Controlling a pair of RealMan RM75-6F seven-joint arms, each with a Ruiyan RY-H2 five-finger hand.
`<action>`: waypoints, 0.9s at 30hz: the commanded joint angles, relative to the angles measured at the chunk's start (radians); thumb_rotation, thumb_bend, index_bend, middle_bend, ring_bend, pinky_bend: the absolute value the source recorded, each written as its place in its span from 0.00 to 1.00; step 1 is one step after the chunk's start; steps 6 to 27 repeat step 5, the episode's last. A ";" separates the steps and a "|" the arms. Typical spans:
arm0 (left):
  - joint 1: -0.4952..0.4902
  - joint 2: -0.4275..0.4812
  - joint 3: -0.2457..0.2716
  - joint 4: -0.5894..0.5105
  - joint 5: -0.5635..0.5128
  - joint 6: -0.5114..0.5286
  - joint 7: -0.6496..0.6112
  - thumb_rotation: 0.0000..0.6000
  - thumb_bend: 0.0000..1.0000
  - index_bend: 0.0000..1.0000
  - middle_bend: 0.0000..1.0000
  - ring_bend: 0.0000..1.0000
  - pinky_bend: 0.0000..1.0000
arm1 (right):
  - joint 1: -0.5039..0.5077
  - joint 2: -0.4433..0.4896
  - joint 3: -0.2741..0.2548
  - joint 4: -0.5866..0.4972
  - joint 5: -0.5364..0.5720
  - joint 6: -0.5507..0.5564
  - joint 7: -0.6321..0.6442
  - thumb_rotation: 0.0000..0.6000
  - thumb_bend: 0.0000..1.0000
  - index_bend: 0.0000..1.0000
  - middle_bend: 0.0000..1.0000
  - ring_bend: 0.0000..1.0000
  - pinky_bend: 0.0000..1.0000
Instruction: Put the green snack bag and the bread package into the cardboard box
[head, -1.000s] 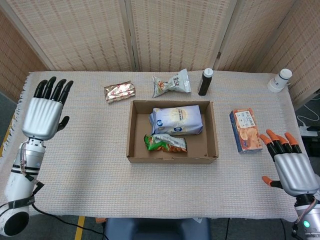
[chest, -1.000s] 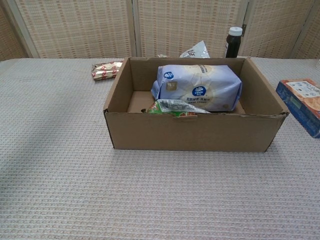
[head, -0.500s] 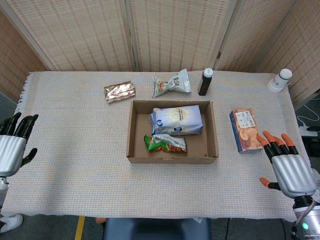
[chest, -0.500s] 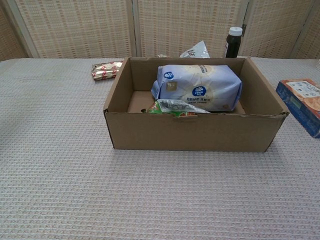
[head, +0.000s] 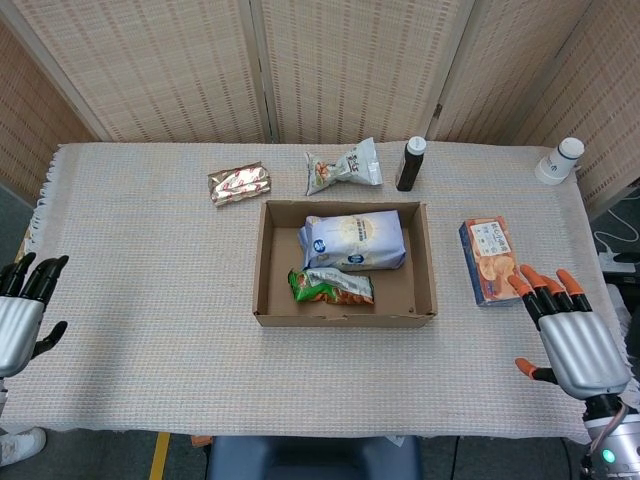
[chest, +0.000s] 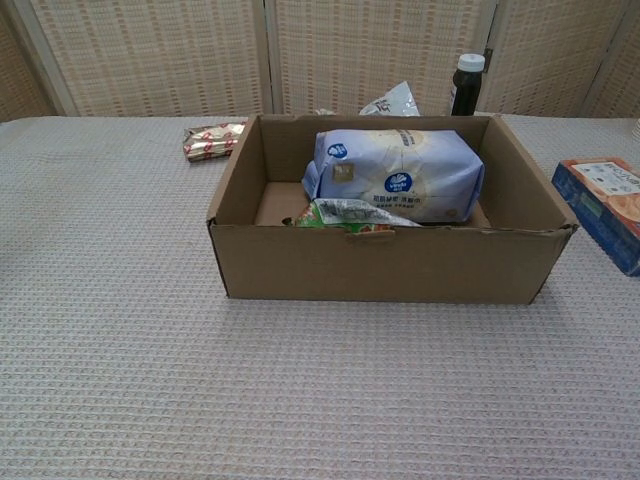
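Bread package (head: 352, 240) is being cradled inside the cardboard box (head: 263, 262), pushed up toward the far wall, with its blue-and-white wrapper facing up. Green snack bag (head: 331, 286) is being kept in there too, just in front of the bread and nearer the front wall; from the chest view only its crinkled top is being shown over the rim, touching the bread package or close to it, hard to say which.

Both hands are being held well away from the box, with nothing gripped. Left hand (head: 18, 318) is being hung off the left edge of the tabletop (head: 150, 300), dark fingers spread apart. Right hand (head: 571, 340) is being held over the near right corner, orange-tipped fingers splayed, just near a blue cracker box (head: 489, 260) that's lying flat.

Behind the box, a foil snack packet (head: 239, 183), a pale snack bag (head: 343, 167) and a dark bottle (head: 410, 164) are being left on the cloth. A white container (head: 560, 160) is being parked at the far right corner.
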 joint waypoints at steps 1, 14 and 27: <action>0.007 -0.009 -0.012 0.014 0.002 -0.017 -0.009 1.00 0.25 0.05 0.14 0.05 0.15 | 0.005 -0.004 0.004 0.000 0.016 -0.002 -0.011 1.00 0.03 0.10 0.00 0.00 0.00; 0.014 -0.028 -0.030 0.028 0.008 -0.037 -0.012 1.00 0.25 0.05 0.14 0.05 0.15 | 0.010 -0.012 0.006 0.000 0.034 -0.007 -0.027 1.00 0.03 0.10 0.00 0.00 0.00; 0.014 -0.028 -0.030 0.028 0.008 -0.037 -0.012 1.00 0.25 0.05 0.14 0.05 0.15 | 0.010 -0.012 0.006 0.000 0.034 -0.007 -0.027 1.00 0.03 0.10 0.00 0.00 0.00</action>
